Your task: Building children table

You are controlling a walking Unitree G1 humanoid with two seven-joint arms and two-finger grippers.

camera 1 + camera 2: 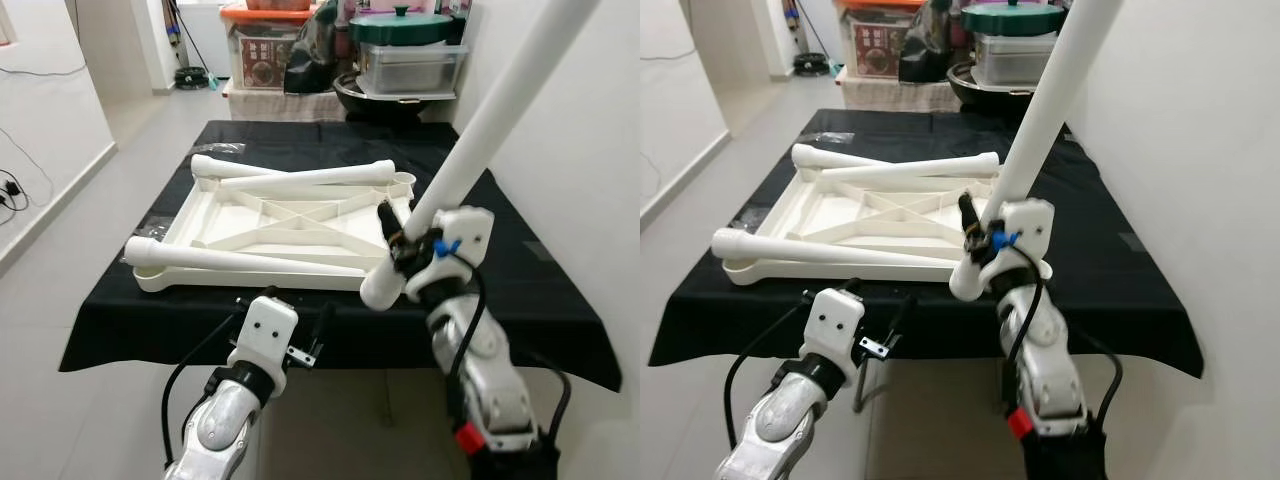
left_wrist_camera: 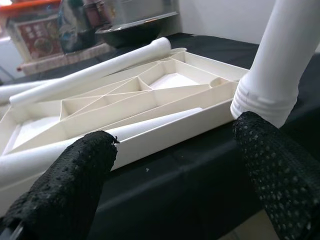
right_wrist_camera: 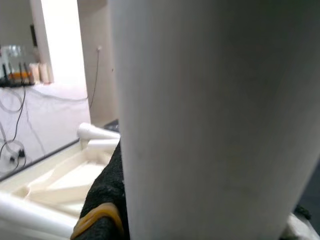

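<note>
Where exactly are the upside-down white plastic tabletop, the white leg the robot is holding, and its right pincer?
Upside-down white plastic tabletop (image 1: 205,215), left eye view: left rim.
Held white plastic leg (image 1: 480,135), left eye view: mid-shaft.
Right pincer (image 1: 398,240), left eye view: between fingertips, around the leg.

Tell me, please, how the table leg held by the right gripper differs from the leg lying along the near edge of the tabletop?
The held leg slants steeply upward in the right gripper; the near leg lies flat on the upturned tabletop, untouched. Both are white tapered tubes.
</note>
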